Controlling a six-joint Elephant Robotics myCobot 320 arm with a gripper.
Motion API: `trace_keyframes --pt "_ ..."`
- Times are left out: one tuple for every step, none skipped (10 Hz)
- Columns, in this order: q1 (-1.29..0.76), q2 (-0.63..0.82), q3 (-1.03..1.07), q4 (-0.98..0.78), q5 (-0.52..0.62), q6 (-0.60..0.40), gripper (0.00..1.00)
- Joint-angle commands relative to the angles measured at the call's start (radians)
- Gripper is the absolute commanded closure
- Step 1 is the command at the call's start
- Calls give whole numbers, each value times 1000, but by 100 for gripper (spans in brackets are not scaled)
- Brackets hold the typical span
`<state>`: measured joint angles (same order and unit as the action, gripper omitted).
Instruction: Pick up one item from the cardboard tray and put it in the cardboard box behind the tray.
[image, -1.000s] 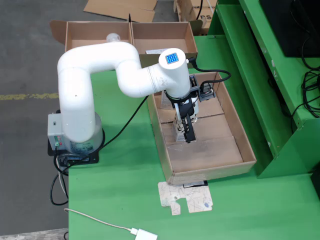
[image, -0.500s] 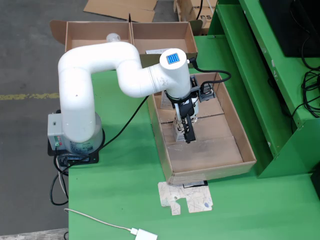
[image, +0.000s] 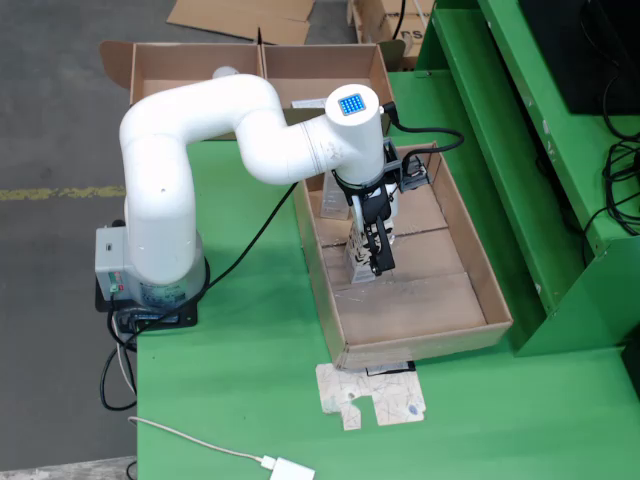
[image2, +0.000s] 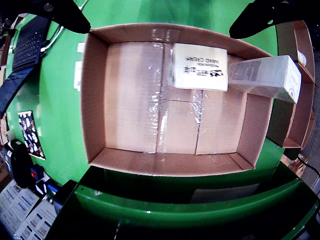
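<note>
— Where's the hand cream box (image2: 200, 66)?
— Flat in the cardboard tray (image2: 95, 100), against its top wall in the view that rides on the gripper, long axis across the picture, nearer the right-hand jaw
— Jaws?
— Spread wide, holding nothing

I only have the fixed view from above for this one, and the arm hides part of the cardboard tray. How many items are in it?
Observer: Two, in the view that rides on the gripper: a white carton and a second carton to its right.
Operator: Any print legible?
Observer: The white carton reads HAND CREAM.
Operator: Is either one held?
Observer: It seems not; the fingers stand wide apart with nothing between them.
</note>
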<state>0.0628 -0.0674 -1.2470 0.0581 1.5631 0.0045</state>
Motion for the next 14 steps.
trace_keyframes --pt "39 38 59 -38 -11 12 0" --pt "65 38 84 -71 -12 21 0" --pt "85 47 112 -109 -16 33 0" --pt "92 39 138 -132 -18 36 0" --pt "90 34 151 -142 -11 33 0" --pt "90 34 151 -142 -11 33 0" --pt "90 41 146 -138 -9 30 0" --pt "99 46 156 -151 -13 33 0" --pt "100 44 161 -153 -16 31 0" --pt "98 40 166 -155 -14 31 0" --pt "97 31 172 -152 -14 32 0" --pt "97 31 172 -152 -14 32 0" --pt "97 8 193 -150 -14 34 0" --pt "93 -26 227 -149 -9 31 0"
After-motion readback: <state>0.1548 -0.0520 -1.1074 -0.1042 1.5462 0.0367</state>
